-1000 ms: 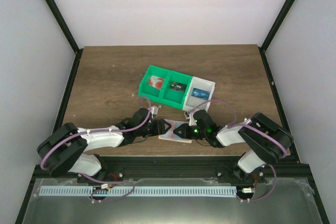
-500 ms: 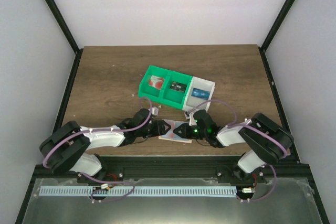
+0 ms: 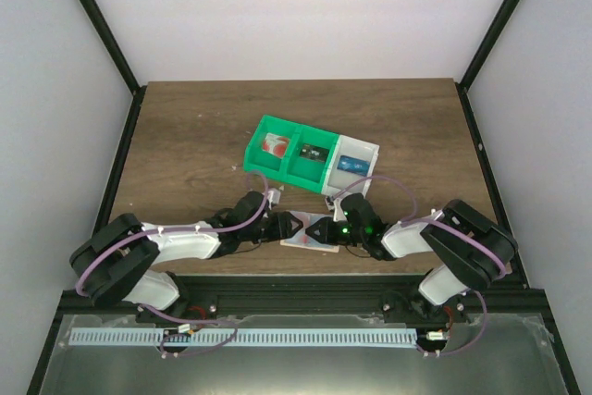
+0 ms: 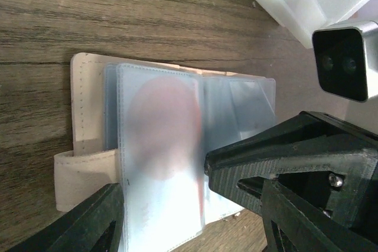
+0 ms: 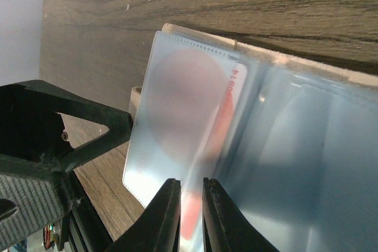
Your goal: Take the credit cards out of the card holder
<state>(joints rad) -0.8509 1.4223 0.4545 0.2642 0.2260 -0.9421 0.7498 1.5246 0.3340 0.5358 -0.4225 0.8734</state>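
Wood-grain table (image 3: 185, 127), white walls around. The card holder (image 3: 308, 234) lies open near the table's six o'clock edge, with bins (image 3: 310, 159) at its twelve o'clock. The left gripper (image 3: 288, 225) stands wide, straddling the holder's nine o'clock side (not closed on it). The right gripper (image 3: 326, 228), jaws narrow, pinches a clear sleeve (image 5: 177, 116), seemingly with a red card (image 5: 227, 110) inside.
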